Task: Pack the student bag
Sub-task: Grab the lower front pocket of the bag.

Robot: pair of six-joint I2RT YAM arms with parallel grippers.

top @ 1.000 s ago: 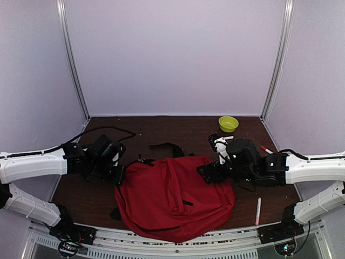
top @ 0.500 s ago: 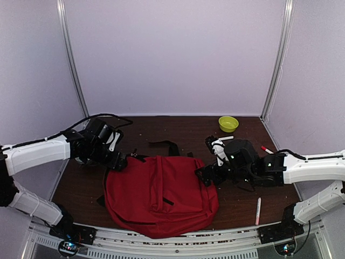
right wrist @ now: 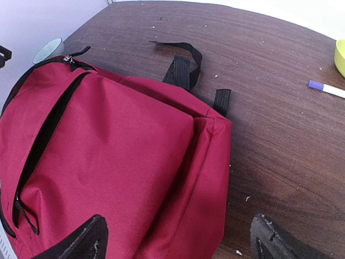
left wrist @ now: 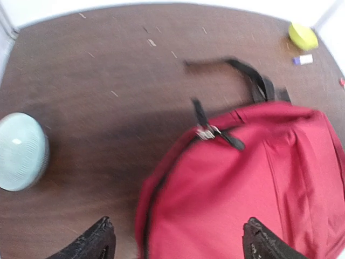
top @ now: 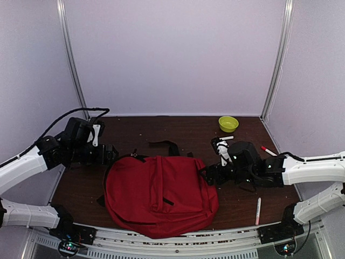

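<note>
Found the bag [top: 161, 194] lying flat, front up, between the two grippers: under and just ahead of the left gripper [left wrist: 180, 243], and likewise under and ahead of the right gripper [right wrist: 180, 237]. Noted the left fingers [left wrist: 99, 240] spread wide, with nothing gripped and the bag's edge and bare table below. Noted the same of the right fingers [right wrist: 272, 240], wide apart and empty. Spotted the zip pull [left wrist: 207, 131] ahead of the left fingers at the bag's top corner, small and flat against the cloth. Could not judge the main zip open or shut. Made out only a dark slit [right wrist: 51, 129] down the front, ahead of the right fingers. Judged the chief risk as a missed pull: by closing beside it, would pinch loose cloth and drag the whole bag instead of running the zip. Judged a second risk in tugging with one gripper alone: with no hold on the far side, would likely slide the limp bag toward the near edge of the table [top: 178, 129], already close by in the top view. Feared a snag on the strap [right wrist: 183, 62], ahead of the right fingers, during any reach across. Marked the pen [top: 258, 210], behind the right fingers, and the marker [right wrist: 326, 88], ahead and off to one side, as well apart from the bag. Expected that carrying either over before making a proper mouth would only press it against shut cloth.
</note>
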